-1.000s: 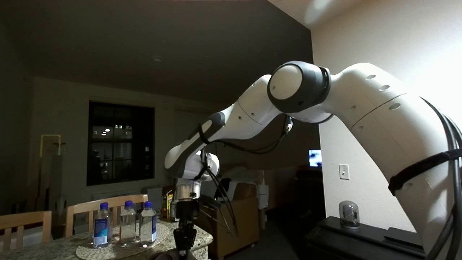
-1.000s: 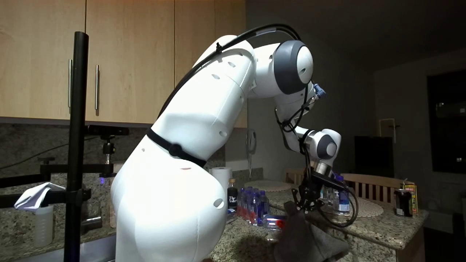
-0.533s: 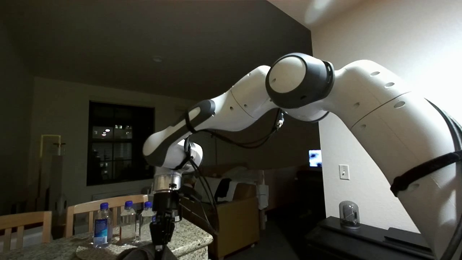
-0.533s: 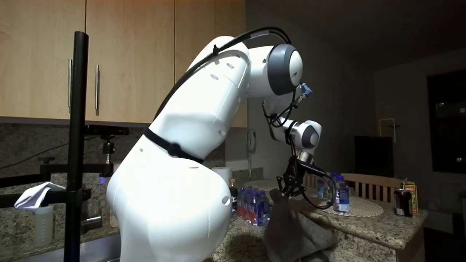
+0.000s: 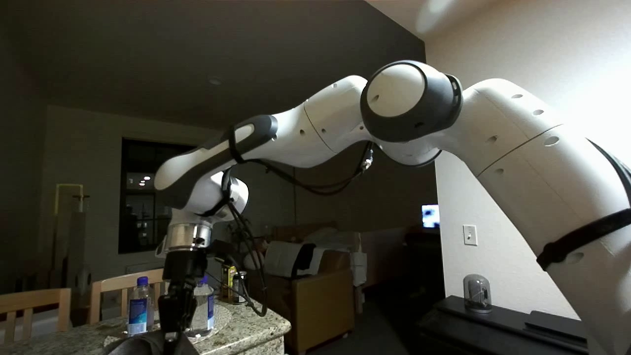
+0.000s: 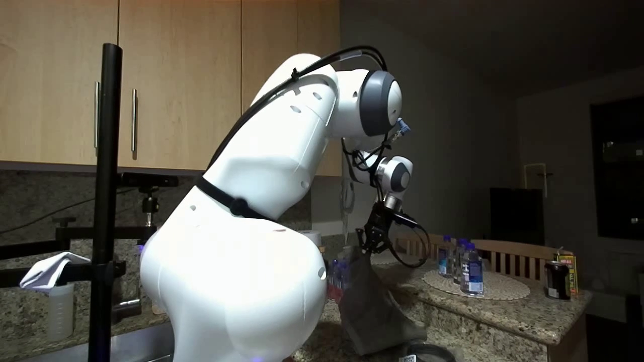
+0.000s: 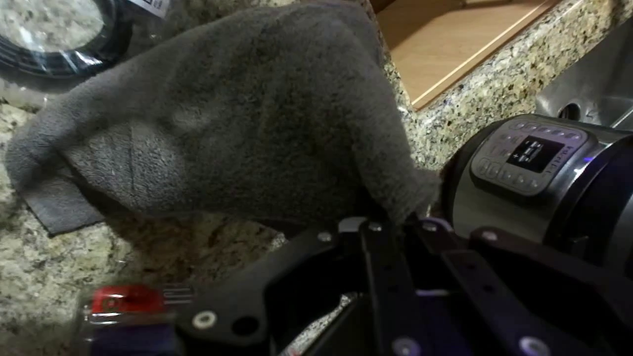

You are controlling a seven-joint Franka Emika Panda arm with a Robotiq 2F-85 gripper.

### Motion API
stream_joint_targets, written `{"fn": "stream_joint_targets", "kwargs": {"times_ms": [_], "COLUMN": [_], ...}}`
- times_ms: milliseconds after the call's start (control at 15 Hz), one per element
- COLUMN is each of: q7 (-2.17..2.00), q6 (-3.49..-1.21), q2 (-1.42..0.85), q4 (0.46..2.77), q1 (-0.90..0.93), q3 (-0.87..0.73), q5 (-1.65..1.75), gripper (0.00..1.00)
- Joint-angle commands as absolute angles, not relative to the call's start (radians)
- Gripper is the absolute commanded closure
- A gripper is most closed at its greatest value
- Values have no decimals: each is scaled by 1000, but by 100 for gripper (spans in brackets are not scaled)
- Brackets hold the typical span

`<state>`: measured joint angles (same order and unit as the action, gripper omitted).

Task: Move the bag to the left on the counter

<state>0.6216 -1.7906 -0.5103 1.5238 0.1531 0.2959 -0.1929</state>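
Note:
My gripper [image 7: 401,225] is shut on one end of a grey cloth [image 7: 277,113]; its folds spread away from the fingertips in the wrist view. In an exterior view the cloth [image 6: 375,311] hangs below the gripper [image 6: 371,247], and its lower end is near the counter. In an exterior view only the cloth's top [image 5: 140,345] shows under the gripper [image 5: 171,335]. A clear plastic bag with a black coil [image 7: 59,64] lies on the speckled counter [image 7: 29,267] beyond the cloth. It also shows, cut off, in an exterior view [image 6: 430,350].
A silver cooker [image 7: 524,173] stands right of the gripper in the wrist view, near a sink [image 7: 603,74]. A red-marked package [image 7: 128,301] lies lower left. Bottles [image 6: 472,271] stand on a round mat [image 6: 508,287] on the raised counter, near a dark can [image 6: 557,280].
In both exterior views my gripper has moved left, carrying the grey cloth along, and it is higher in the view with the cabinets. The black coil has come into sight there.

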Motion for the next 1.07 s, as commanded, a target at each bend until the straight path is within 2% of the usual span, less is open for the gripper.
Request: {"fn": "stream_joint_targets", "kwargs": {"times_ms": [0, 800, 933, 1000], "q7": [611, 613, 603, 589], "q6": [-1744, -1692, -1706, -1787], "q2": [-526, -647, -673, -667], "q4": [1474, 1352, 1329, 1348], "q1": [182, 274, 293, 309], "q3": [310, 349, 347, 336], "q5": [-208, -198, -189, -173], "gripper": [95, 95, 95, 95]}}
